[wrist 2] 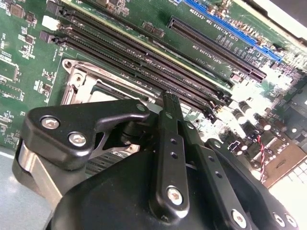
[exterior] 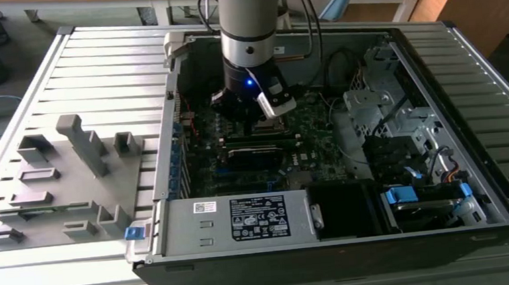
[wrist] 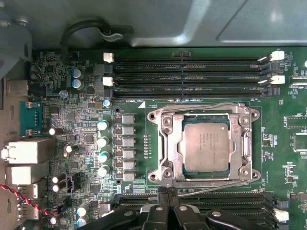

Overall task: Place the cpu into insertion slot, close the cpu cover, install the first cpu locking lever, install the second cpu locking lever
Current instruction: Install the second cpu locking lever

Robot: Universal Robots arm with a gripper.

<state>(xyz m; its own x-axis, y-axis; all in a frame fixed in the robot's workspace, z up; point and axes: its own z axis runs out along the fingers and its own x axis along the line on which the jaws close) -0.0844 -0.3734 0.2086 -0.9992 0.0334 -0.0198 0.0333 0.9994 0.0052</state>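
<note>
cpu: I am seeing the cpu (wrist: 206, 146) lying flat in the insertion slot (wrist: 178, 143), its dull grey top facing up and its edges square to the socket.
cpu cover: I am reading the cpu cover (wrist: 205, 115) as already down over the chip; its silver frame is surrounding the grey top on all four sides.
locking levers: I am tracing two thin wire levers, one (wrist: 211, 106) along the socket edge toward the memory slots (wrist: 187, 76), the other (wrist: 211, 186) along the opposite edge, nearest the gripper. I am judging that neither looks fully latched, but I cannot confirm it.
gripper: I am watching the gripper (wrist: 165, 191) with its fingers drawn together to a narrow tip and carrying nothing. In the exterior view the gripper (exterior: 251, 119) is hanging low over the motherboard (exterior: 317, 128) inside the computer case (exterior: 499, 186).
key relation: I am placing the fingertip just beside the socket frame at the near lever's edge, close to one corner. That lever's long axis is running along the socket edge, crosswise to the fingers.
</note>
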